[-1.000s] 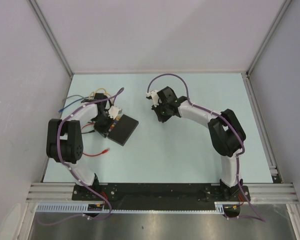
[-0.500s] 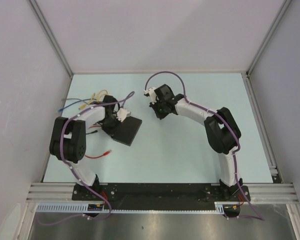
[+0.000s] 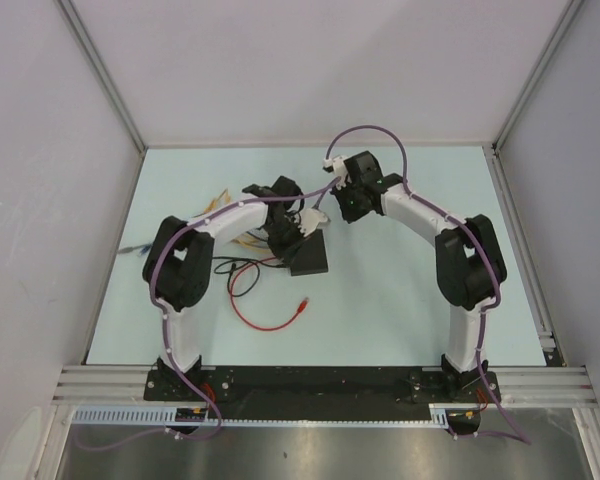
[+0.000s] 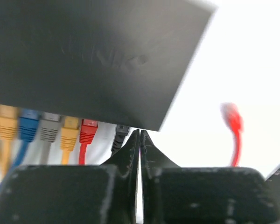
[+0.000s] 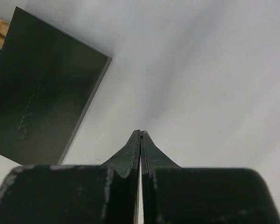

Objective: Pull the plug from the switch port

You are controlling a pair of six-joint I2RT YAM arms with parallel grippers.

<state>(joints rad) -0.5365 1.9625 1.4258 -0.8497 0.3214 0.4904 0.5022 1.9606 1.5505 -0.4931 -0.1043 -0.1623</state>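
Observation:
The switch, a flat matte-black box [image 3: 310, 256], lies near the table's middle. In the left wrist view it [image 4: 88, 56] fills the upper left. A row of plugs sits in its near edge: yellow, blue [image 4: 28, 127], grey, yellow, red [image 4: 88, 131] and black [image 4: 121, 133]. My left gripper [image 4: 140, 132] is shut and empty, its tips right beside the black plug at the box's corner; it also shows in the top view [image 3: 300, 236]. My right gripper [image 5: 140, 133] is shut and empty over bare table, right of the box [image 5: 42, 93]; the top view [image 3: 343, 210] shows it too.
A loose red cable [image 3: 265, 318] with a free red plug [image 3: 302, 300] lies in front of the box; that plug shows blurred in the left wrist view [image 4: 232, 116]. A black cable [image 3: 235, 268] loops to the box's left. Yellow and blue cables [image 3: 215, 203] trail to the left.
My left arm has swung right, and the box and its cables have moved with it toward the table's middle. My right gripper has shifted right and back.

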